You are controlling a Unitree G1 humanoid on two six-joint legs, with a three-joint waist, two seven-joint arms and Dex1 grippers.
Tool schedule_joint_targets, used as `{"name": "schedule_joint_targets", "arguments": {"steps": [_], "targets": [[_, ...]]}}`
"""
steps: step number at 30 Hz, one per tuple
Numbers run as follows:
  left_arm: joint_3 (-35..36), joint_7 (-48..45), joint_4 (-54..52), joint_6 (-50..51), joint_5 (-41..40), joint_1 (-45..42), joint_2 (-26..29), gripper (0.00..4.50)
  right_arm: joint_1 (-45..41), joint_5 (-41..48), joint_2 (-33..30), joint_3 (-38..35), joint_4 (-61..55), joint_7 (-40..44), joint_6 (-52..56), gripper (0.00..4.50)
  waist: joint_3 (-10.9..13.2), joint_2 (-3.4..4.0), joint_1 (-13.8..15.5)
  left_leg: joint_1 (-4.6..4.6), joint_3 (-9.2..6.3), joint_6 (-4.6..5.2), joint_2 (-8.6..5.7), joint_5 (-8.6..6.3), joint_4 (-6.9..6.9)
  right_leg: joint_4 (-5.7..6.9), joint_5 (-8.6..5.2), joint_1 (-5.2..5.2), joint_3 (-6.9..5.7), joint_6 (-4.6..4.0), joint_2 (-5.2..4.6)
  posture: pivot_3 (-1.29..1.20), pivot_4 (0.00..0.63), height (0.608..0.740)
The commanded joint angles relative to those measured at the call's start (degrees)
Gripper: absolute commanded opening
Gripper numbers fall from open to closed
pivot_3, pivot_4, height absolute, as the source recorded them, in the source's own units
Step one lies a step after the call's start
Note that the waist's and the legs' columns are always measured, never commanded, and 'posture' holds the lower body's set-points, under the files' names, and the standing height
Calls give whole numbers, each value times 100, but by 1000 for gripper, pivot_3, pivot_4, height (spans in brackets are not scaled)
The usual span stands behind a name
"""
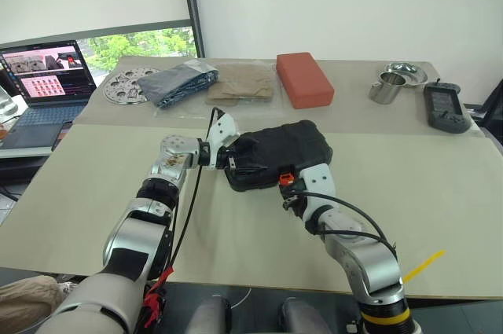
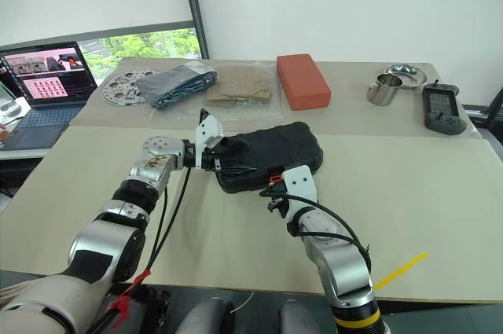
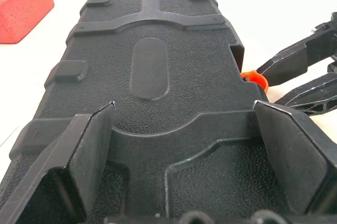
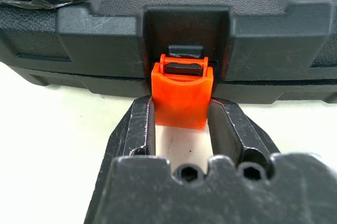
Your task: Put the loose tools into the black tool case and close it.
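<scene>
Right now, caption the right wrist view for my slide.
Right gripper pinches the orange latch on the closed black case, its fingers flanking the latch.

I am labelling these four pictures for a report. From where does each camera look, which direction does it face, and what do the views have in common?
Left and right eye views: from the head, forward and down over the table; both arms show, at the closed black tool case.
Left wrist view: along the open left gripper, whose fingers lie on the case lid; the right gripper shows beside the orange latch.
Right wrist view: along the right gripper, its fingers on either side of the latch.
Shared: case and latch in all; the red block in three.
</scene>
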Motion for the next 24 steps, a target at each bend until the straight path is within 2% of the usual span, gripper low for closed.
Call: {"name": "schedule_joint_targets", "arguments": {"steps": [1,12,20,24], "targets": [[-287,-67,177,94,272,199,-75,4500,-286,-176,78,-235,-273,-164,-619,1232,0,0,-2,0,0,0,0,0,0,-1,0,0,0,0,0,0,150,740],[-450,-70,272,63,437,298,-39,4500,-57,-296,218,-278,121,-96,-1933,1232,1,-1,-41,0,1,4,1,3,-14,-1,0,-12,4,1,2,0,150,740],[-566,120,500,-105,634,330,-114,4500,130,-441,-48,-159,341,125,-2064,1232,0,0,-19,9,1,5,-1,4,-16,-2,-1,-1,5,1,0,0,150,740],[-575,196,602,-177,693,418,-176,4500,191,-312,69,-232,383,146,-2276,1232,-9,4,-4,12,0,5,0,4,-18,-28,-1,17,4,2,1,0,150,740]]}}
